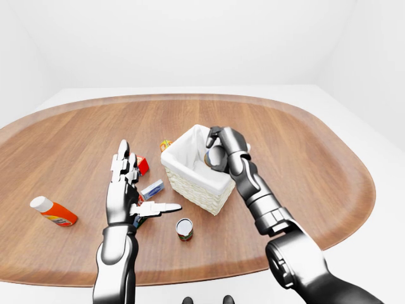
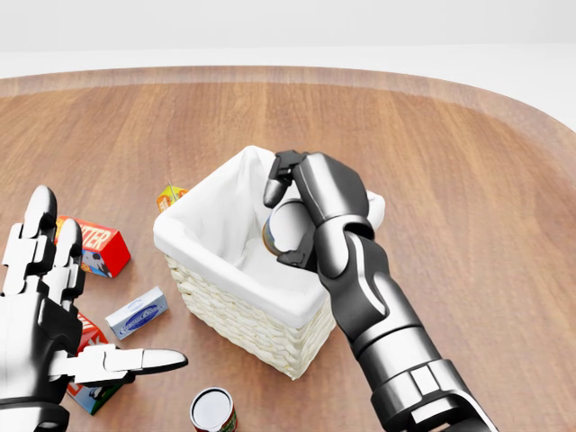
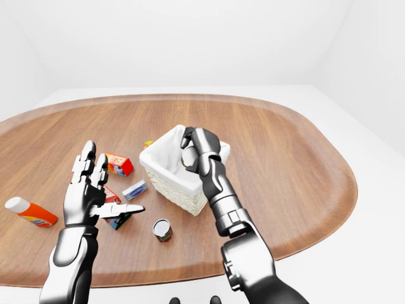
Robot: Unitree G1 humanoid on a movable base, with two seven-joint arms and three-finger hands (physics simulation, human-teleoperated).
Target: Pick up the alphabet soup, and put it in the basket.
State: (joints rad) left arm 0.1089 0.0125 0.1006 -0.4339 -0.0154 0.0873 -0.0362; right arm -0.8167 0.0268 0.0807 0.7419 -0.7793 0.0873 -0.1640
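My right hand (image 2: pixel 290 216) is shut on the alphabet soup can (image 2: pixel 286 227) and holds it inside the mouth of the white-lined wicker basket (image 2: pixel 236 310), near the basket's right rim. Only part of the can shows between the fingers. The basket stands at the middle of the wooden table (image 2: pixel 468 180). My left hand (image 2: pixel 63 315) is open, fingers spread, raised above the table at the left of the head view, apart from the basket.
A second can (image 2: pixel 213 411) stands upright below the basket. A red box (image 2: pixel 94 247), a small blue-white box (image 2: pixel 137 313) and another box under my left hand lie left of the basket. An orange bottle (image 1: pixel 54 212) lies at the far left. A small yellow-orange item (image 2: pixel 169 195) sits behind the basket.
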